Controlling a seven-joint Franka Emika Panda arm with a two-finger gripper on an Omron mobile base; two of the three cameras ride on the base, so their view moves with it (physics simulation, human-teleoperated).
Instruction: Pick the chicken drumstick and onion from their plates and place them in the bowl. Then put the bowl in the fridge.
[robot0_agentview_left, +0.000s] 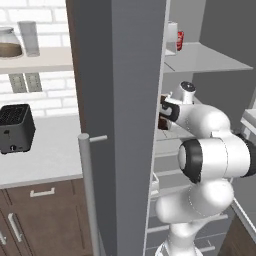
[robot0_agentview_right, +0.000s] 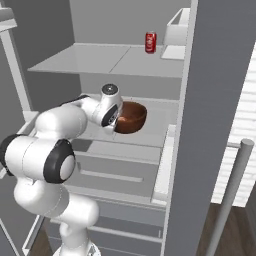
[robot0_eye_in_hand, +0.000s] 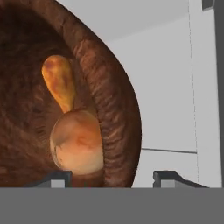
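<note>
Reddish-brown wooden bowl (robot0_agentview_right: 131, 117) sits on a pale shelf (robot0_agentview_right: 150, 131) inside the open fridge (robot0_agentview_right: 210, 100), onion (robot0_eye_in_hand: 78, 142) and chicken drumstick (robot0_eye_in_hand: 59, 82) touching inside it. Either side of the bowl's rim, the gripper (robot0_eye_in_hand: 113, 177) has its jaws spread apart, seemingly clear of the wood. Up top, a red soda can (robot0_agentview_right: 150, 42).
</note>
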